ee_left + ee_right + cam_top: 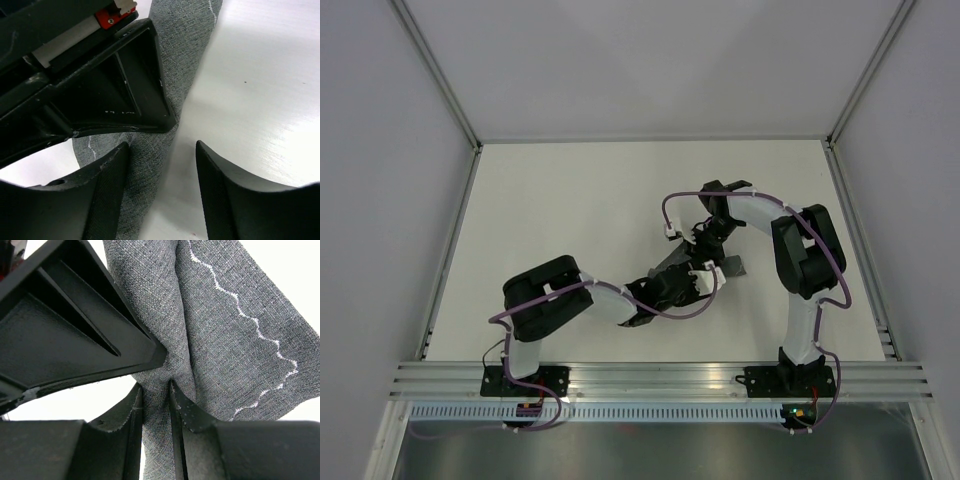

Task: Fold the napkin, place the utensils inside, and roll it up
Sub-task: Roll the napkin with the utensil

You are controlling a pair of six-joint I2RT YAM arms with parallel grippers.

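A: Top view first. Where do we stand?

B: We judge we are at the first step, the fold. The napkin (733,266) shows as bunched grey scraps on either side of the right gripper (708,247). The left gripper (694,280) is close up against the right one. We see no utensils on the table (570,200). From here we cannot tell how either pair of jaws stands, because the arms cover most of the cloth.

A: And the left wrist view?

B: The left gripper (162,146) stands about half open with hold of nothing. The napkin runs ahead from beneath the finger (100,195) on the left of the view, and bare table lies by the other finger. A finger of the right gripper crosses just ahead.

A: The right wrist view?

B: The right gripper (156,390) is all but closed, with a gathered fold of napkin pinched between its fingers. The cloth fans out ahead of it, and we can see its wavy stitched line (240,315). One of the left gripper's fingers sits ahead on the left, right against the cloth.

A: So what does the next move call for?

B: We reckon the left gripper must close on an edge beside that pinch, so that we can draw the cloth flat. The corners are cut off in both wrist views. We also cannot tell whether the cloth hangs or rests on the table.
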